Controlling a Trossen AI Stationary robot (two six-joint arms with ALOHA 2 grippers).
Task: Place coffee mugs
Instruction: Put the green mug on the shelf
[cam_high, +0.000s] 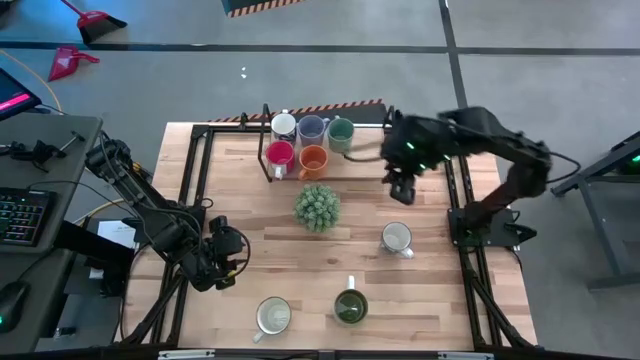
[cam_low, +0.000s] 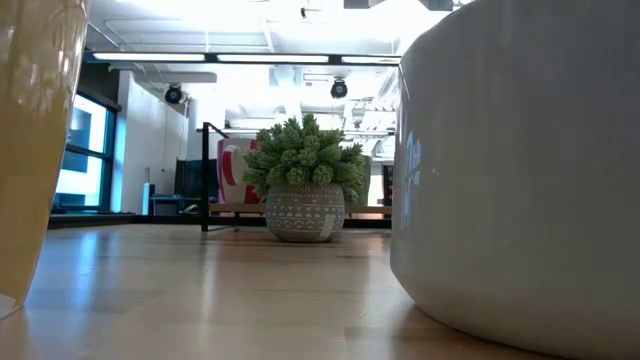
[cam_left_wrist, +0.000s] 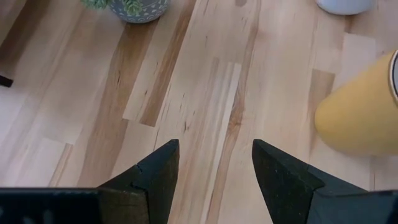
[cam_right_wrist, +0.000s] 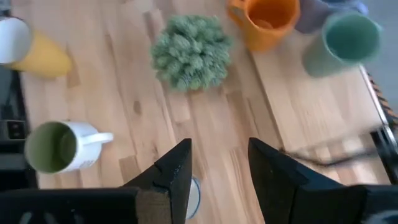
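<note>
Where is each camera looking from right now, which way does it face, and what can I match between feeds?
High: overhead, straight down on the table; shows both arms, left gripper, right gripper.
Low: table height, level across to the plant; two mugs loom close; no arm visible.
Left wrist: down past its own open fingers at bare wood, yellow mug beside.
Right wrist: down past its own parted fingers at the orange mug and plant.
Shared: the plant appears in all four views.

The left claw (cam_high: 226, 262) hangs low at the bench's left side, fingers spread. The right claw (cam_high: 400, 190), fingers parted and empty, reaches over the bench's right half.
</note>
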